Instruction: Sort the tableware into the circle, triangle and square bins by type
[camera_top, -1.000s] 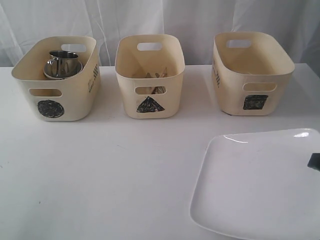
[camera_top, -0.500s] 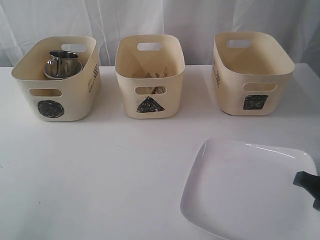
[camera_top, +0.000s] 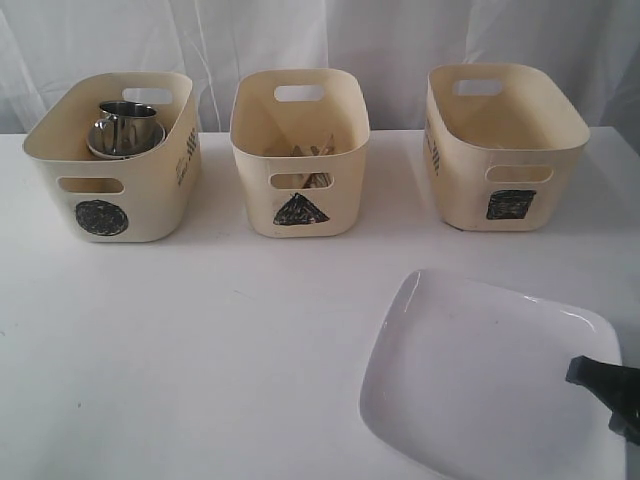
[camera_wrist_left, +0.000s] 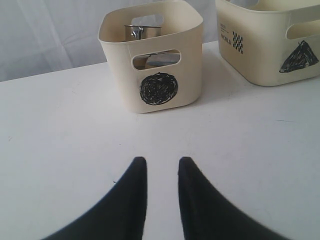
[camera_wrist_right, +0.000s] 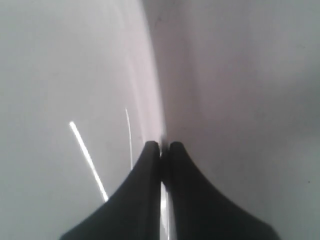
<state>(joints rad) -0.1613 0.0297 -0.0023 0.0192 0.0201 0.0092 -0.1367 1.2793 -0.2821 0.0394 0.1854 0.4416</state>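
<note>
Jaws of the right gripper (camera_wrist_right: 161, 146) are pinched shut on the rim of the white plate (camera_top: 470, 370), clear only in the right wrist view. The jaws of the left gripper (camera_wrist_left: 162, 161) stand slightly apart over the table (camera_wrist_left: 60, 150). The plate sits near right, skewed, with a corner towards the triangle bin (camera_top: 255, 205). The square bin (camera_top: 465, 190) stands beyond it.

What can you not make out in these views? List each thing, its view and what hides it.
Inside of the cream plastic tub marked with a square: exterior view, its front wall hides the floor.
Contents of the cream plastic tub marked with a triangle: exterior view, only wooden tips show.
The large white rectangular plate: exterior view, cut off by the bottom edge; right end effector covers its rim.
</note>
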